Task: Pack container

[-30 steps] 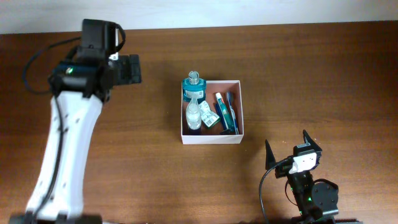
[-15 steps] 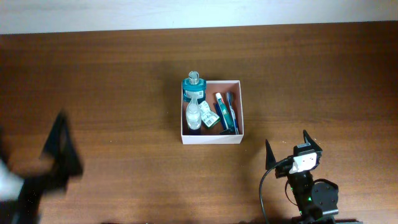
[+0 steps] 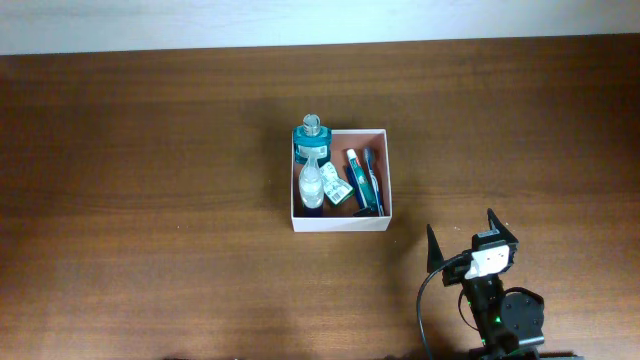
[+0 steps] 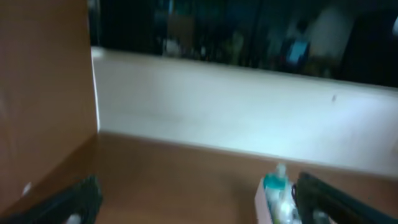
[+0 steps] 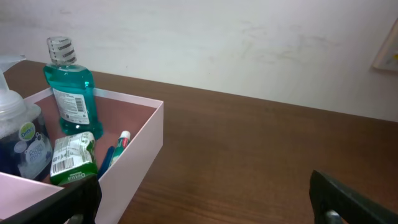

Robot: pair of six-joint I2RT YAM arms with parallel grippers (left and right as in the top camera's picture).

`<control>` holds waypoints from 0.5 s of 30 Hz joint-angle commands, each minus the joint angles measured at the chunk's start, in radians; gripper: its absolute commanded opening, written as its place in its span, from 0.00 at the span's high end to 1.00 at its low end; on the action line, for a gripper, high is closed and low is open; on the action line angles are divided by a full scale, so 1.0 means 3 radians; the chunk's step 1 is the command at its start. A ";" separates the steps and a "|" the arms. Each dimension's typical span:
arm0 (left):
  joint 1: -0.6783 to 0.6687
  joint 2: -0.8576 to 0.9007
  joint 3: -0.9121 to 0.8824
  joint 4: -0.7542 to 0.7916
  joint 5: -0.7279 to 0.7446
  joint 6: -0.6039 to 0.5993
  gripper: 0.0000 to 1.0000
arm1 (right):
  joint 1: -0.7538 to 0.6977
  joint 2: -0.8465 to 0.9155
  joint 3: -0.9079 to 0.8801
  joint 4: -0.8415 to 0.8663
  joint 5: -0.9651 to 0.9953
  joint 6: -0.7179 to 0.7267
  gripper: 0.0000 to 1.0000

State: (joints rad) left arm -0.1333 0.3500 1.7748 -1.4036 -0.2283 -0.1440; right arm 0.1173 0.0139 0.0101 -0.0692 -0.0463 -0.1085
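2 dark fingers (image 3: 431, 252) on the right gripper (image 3: 462, 240) are spread wide with nothing between them, low over the table (image 3: 150, 150) near its front edge. left gripper (image 4: 198, 186) is blurry in its wrist view, but its fingers look well apart and empty too. the container (image 3: 340, 222) sits mid-table, near the right gripper but not touching it. inside are a blue mouthwash bottle (image 3: 311, 140), a pump bottle (image 3: 312, 185) and a toothbrush (image 3: 371, 180).

The black right arm (image 3: 497, 312) bears a white block (image 3: 487, 258), looping cable (image 3: 424, 295), pointed claw (image 3: 460, 226).
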 commanded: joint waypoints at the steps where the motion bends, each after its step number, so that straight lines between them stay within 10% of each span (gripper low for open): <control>1: 0.0014 -0.0097 -0.0081 -0.0282 -0.0036 -0.0029 0.01 | -0.0028 -0.0032 -0.0015 -0.0022 0.0031 0.0000 0.02; 15: 0.0142 -0.0554 -0.1143 -0.0024 -0.0043 -0.0028 0.00 | -0.0028 -0.0032 -0.0015 -0.0020 0.0031 0.0000 0.02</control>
State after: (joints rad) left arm -0.0948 0.2279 1.4956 -1.4475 -0.2283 -0.1440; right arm 0.1173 0.0139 0.0101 -0.0689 -0.0463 -0.1093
